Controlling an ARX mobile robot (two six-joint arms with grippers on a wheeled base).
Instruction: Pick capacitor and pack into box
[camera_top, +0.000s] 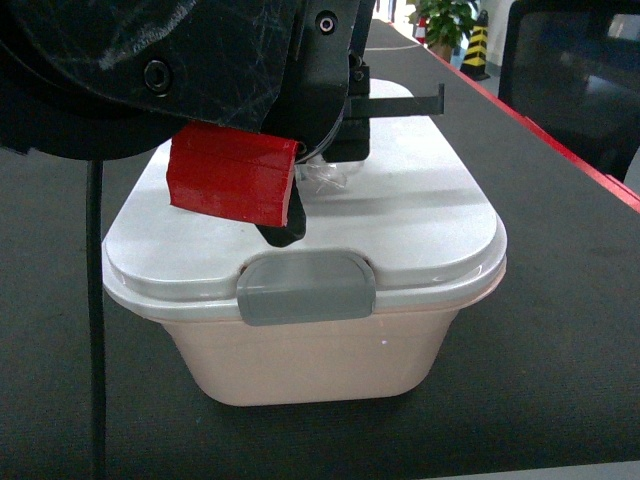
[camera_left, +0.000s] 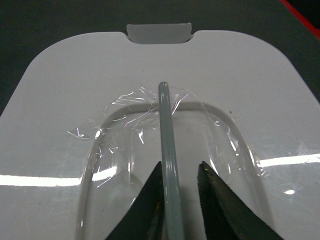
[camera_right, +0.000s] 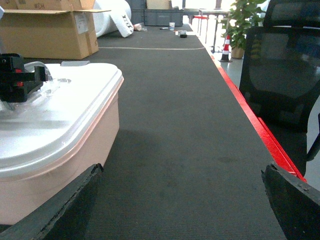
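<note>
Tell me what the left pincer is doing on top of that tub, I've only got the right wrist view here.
Observer: In the left wrist view, the left pincer straddles the clear handle. The handle's bar stands between the fingers, with a gap showing on one side.
Operator: Is the latch done up?
Observer: In the head view, the grey latch is folded down over the front rim of the box, and the white lid is on.
Operator: Any sign of the capacitor?
Observer: The capacitor shows in neither the head view nor the left wrist view. The lid hides the inside of the box.
</note>
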